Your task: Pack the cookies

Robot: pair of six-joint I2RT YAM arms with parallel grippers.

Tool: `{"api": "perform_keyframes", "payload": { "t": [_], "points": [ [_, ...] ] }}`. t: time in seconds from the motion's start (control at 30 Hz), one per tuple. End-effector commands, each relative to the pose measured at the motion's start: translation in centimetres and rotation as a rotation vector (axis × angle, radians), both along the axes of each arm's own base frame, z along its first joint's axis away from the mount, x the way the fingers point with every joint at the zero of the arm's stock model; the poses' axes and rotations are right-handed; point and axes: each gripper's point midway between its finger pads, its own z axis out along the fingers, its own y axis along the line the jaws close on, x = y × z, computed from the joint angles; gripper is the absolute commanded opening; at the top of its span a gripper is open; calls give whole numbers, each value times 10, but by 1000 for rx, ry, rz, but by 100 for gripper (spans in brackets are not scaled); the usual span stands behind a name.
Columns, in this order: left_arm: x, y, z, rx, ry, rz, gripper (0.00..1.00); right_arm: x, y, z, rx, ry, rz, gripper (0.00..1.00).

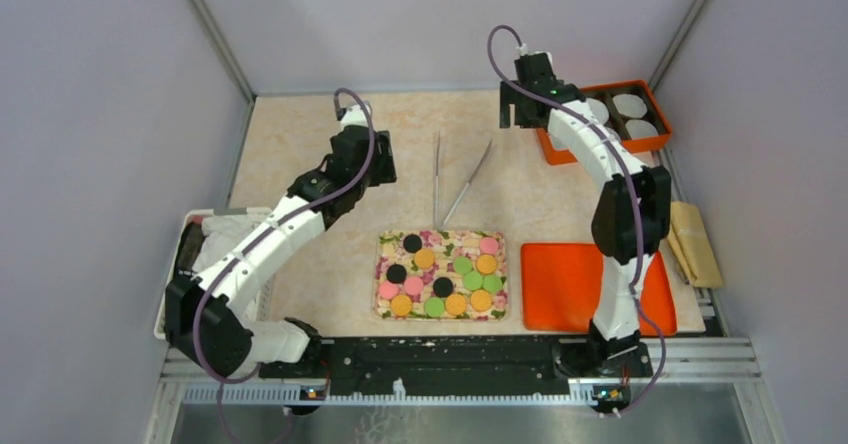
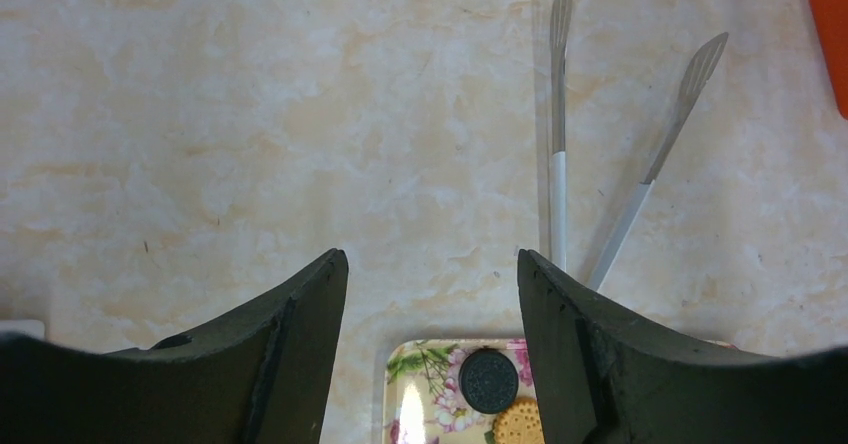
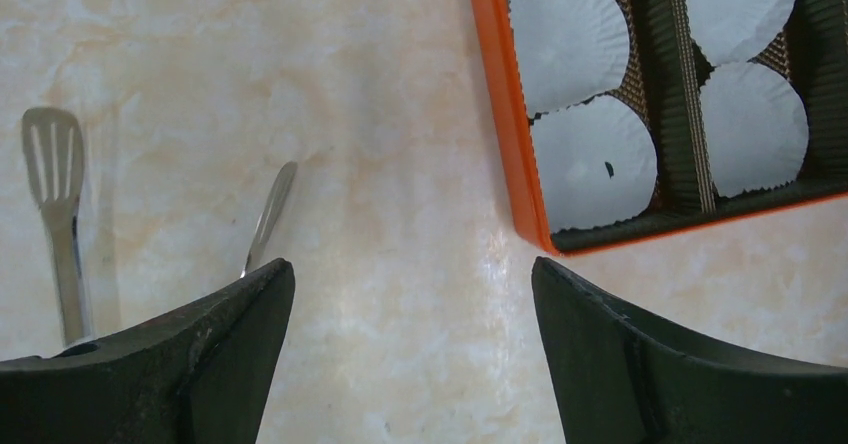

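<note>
Several cookies in black (image 1: 411, 242), orange, pink and green lie on a floral tray (image 1: 383, 264) at the front middle of the table. My left gripper (image 1: 377, 164) is open and empty, above the bare table left of the tray's far edge. In the left wrist view my left gripper (image 2: 432, 264) frames the tray corner (image 2: 415, 384), with a black cookie (image 2: 489, 380) and an orange cookie (image 2: 518, 422). My right gripper (image 1: 515, 109) is open and empty at the far side, just left of an orange box (image 1: 560, 154). It also shows in the right wrist view (image 3: 412, 269).
The orange box (image 3: 505, 114) holds white paper cups (image 3: 567, 39) in dark ribbed compartments. Metal tongs (image 1: 455, 179) lie between the arms, also seen from the left wrist (image 2: 558, 144). An orange lid (image 1: 570, 284) lies right of the tray. A white basket (image 1: 190, 234) stands at the left.
</note>
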Motion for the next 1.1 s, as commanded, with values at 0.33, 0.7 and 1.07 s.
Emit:
{"api": "perform_keyframes", "payload": {
  "t": [0.33, 0.7, 1.07],
  "points": [
    [39, -15, -17, 63, 1, -3, 72, 80, -37, -48, 35, 72, -63, 87],
    [43, -9, -35, 111, 39, 26, 73, 84, -27, -97, 64, 144, -38, 67],
    [50, -12, -56, 120, 62, 19, 73, 90, -29, -86, 57, 106, -38, 16]
  ]
}}
